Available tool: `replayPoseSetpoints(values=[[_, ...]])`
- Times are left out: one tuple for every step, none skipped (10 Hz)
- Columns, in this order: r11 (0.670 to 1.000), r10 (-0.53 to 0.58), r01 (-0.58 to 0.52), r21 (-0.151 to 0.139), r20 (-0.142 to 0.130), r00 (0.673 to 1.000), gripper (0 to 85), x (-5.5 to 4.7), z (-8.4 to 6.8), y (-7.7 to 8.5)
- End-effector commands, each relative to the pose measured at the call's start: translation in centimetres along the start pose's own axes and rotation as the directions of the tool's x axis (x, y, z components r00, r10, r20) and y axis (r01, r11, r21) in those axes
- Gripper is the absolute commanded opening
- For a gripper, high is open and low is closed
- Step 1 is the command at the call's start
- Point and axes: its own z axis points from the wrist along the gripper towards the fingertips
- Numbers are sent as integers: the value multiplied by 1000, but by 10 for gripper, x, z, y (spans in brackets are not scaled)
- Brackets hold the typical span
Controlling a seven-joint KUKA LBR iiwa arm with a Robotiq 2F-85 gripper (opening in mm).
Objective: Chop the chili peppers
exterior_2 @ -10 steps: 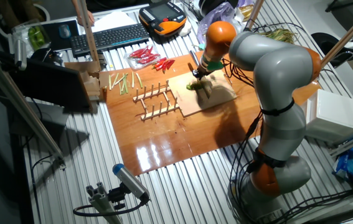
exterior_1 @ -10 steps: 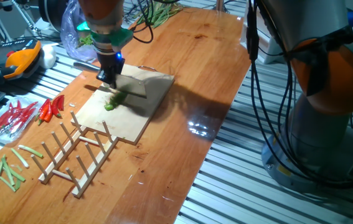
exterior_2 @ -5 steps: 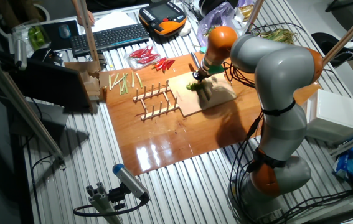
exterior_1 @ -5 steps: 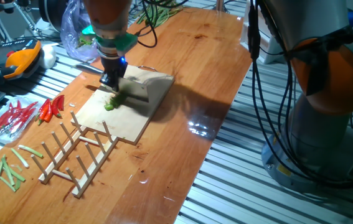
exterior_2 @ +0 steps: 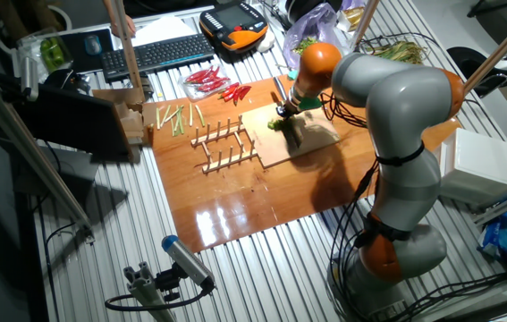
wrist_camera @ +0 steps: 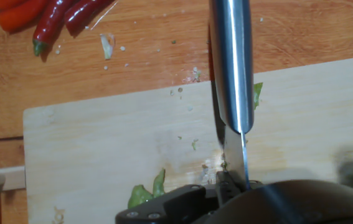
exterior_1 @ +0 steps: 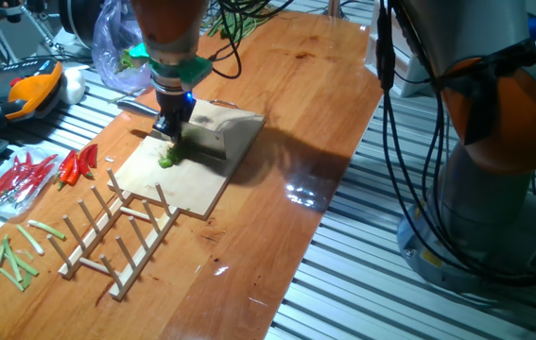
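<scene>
The chili peppers (exterior_1: 166, 160) are small glossy green bits lying on the pale wooden cutting board (exterior_1: 192, 179), near its edge facing the red chilies (exterior_1: 78, 162). The tool (exterior_1: 170, 127) stands just above them, clamped on a knife (wrist_camera: 231, 68) with a smooth steel blade. A slatted wooden rack (exterior_1: 116, 236) touches the board's near edge.

The arm reaches across the table with its wrist bent straight down. The pincer (exterior_1: 171, 126) points downward, clamped on a knife (wrist_camera: 231, 74).
</scene>
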Motion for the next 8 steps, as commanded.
replayPoseSetpoints(values=[[1000,-2,2,3,-9,1000,0,-2,-3,1],[1000,-10,11,1,-32,999,0,-6,-13,-2],[999,-31,32,8,-46,998,0,-12,-24,-8],[998,-56,57,11,-58,997,0,-19,-36,-19],[998,-66,66,12,-60,996,0,-22,-41,-24],[998,-65,66,9,-62,996,0,-22,-41,-24],[998,-60,61,6,-62,996,0,-20,-39,-22],[999,-52,52,2,-60,997,0,-17,-35,-18]])
